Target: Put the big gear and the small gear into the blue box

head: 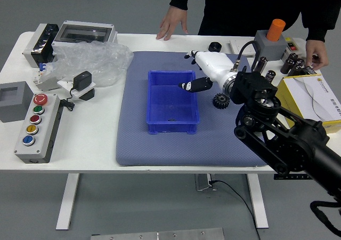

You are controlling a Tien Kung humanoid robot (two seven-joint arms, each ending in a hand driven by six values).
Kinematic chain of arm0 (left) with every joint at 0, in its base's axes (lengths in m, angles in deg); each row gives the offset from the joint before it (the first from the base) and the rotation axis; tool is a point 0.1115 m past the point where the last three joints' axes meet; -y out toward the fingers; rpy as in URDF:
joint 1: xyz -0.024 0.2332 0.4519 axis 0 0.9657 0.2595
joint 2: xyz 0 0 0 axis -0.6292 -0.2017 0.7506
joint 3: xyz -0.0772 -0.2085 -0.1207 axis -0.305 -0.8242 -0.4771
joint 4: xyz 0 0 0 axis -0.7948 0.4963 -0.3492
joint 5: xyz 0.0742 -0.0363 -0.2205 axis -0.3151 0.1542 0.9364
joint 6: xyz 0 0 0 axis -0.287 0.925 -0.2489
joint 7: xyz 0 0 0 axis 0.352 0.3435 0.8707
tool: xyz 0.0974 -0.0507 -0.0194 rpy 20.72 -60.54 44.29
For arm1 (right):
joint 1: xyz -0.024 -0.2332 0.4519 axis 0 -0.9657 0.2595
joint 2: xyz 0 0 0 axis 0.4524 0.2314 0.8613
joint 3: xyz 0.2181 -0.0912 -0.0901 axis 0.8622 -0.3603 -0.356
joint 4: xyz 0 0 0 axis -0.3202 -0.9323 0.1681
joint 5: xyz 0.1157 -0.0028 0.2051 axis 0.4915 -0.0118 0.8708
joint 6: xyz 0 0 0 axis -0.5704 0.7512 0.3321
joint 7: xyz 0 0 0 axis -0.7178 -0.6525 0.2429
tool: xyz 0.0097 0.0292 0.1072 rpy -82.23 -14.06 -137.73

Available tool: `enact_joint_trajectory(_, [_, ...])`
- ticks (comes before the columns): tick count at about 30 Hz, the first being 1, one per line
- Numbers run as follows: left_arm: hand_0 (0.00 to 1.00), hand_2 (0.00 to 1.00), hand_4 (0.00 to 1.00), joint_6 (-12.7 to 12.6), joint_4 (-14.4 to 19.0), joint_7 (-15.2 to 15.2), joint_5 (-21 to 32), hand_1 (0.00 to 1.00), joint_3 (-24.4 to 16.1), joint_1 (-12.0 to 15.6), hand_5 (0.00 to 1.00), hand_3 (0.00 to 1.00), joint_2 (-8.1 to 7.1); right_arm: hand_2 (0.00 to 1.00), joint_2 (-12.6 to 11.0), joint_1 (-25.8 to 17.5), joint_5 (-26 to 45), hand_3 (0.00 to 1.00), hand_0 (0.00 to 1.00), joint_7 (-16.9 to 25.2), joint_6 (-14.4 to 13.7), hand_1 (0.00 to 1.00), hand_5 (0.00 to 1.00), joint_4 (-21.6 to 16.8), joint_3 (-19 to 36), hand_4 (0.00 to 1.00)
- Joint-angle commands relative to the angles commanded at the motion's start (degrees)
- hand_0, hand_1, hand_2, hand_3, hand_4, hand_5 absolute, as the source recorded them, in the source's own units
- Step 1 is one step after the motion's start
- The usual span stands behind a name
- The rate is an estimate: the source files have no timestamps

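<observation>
Blue plastic forms the open-topped box that sits on a grey-blue mat, laid over the white table. Right of the box, apart from it, a black gear lies on the mat, just nearside of the robot's right hand. Something small and dark shows low inside the box by its near wall, too little of it to name for certain. The right hand, white-backed with black fingers, reaches in from the right above the box's right side; its fingers are extended, with a gap between the lower digit and the upper ones, and it grips nothing. At the far edge stands a person in black, one hand resting its fingertips on the tabletop, the other at the far right corner, behind a yellow box. Near that corner are a grey block bearing an orange cylinder and several dark little cylinders. A black round cap sits beyond the white-backed hand. Over on the left are a crumpled clear plastic bag, a grey box and a button panel with one red knob and four smaller buttons.
</observation>
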Motion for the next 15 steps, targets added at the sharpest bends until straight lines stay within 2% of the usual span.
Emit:
enact_joint_trajectory(6, [0.843, 0.814, 0.704, 0.00, 0.00, -0.02, 0.02, 0.808, 0.02, -0.17, 0.279, 0.854, -0.07, 0.735, -2.82, 0.89, 2.06, 0.828, 0.681, 0.68, 1.01, 0.621, 0.435, 3.47, -0.50, 0.841])
enact_joint_trajectory(15, [0.842, 0.815, 0.702, 0.00, 0.00, 0.04, 0.03, 0.808, 0.12, -0.16, 0.278, 0.853, -0.15, 0.768, -3.81, 2.38, 5.34, 0.827, 0.686, 1.25, 1.71, 0.635, 0.430, 11.98, -3.35, 0.837])
